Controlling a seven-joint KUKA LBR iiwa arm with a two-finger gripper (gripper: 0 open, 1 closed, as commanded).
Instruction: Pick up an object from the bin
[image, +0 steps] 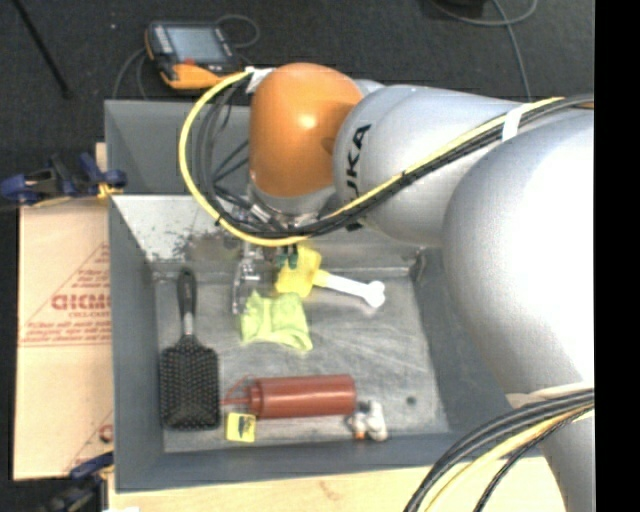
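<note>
Scuffed grey metal makes the floor of the bin (385, 350), with sloping walls round it and bare room right of centre; dark ground lies beyond the rim. At the middle of the frame lies a crumpled yellow-green cloth (277, 322); the gripper (245, 290) hangs at its upper left edge, below the arm's orange cover (290, 125); how far it stands open, and whether it grips anything, I cannot tell. Cloth of this kind should be light, soft and limp, not fragile; I judge that a pinch on a raised fold near its top would bunch it and lift it whole, though a thin layer may slip free. Against its upper right lies a yellow scrubber with a white handle (345, 288); a black hairbrush (188, 385) lies at lower left and a red-brown bottle (300, 397) along the bottom, both apart from the cloth.
</note>
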